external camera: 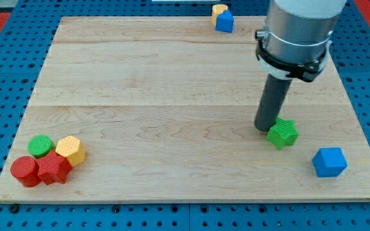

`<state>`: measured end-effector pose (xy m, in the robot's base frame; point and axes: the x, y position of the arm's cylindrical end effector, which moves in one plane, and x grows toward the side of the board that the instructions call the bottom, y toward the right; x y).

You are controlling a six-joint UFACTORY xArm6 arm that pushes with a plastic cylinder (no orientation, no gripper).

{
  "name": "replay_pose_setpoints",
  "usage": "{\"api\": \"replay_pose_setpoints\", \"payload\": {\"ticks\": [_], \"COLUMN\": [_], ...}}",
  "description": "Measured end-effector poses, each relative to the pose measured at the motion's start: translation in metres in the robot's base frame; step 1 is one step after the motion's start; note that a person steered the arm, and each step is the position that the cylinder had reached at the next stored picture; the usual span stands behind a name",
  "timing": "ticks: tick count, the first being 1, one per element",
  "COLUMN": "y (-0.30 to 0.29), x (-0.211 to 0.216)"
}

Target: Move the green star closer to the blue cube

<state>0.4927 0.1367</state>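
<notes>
The green star (282, 133) lies on the wooden board (172, 96) at the view's lower right. The blue cube (329, 162) sits to the star's lower right, about a block's width apart from it. My tip (265, 128) stands on the board at the star's upper left edge, touching or nearly touching it. The rod rises from there into the grey arm body (297, 32) at the view's top right.
A second blue block (225, 22) with a yellow block (219, 10) behind it sits at the board's top edge. At the view's lower left cluster a green cylinder (41, 146), a yellow block (70, 151), a red cylinder (25, 171) and a red star (54, 169).
</notes>
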Motion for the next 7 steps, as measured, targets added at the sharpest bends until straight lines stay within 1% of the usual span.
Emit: {"api": "replay_pose_setpoints", "payload": {"ticks": [2, 5, 6, 7], "y": [0.007, 0.022, 0.035, 0.039], "x": [-0.031, -0.024, -0.024, -0.009]}}
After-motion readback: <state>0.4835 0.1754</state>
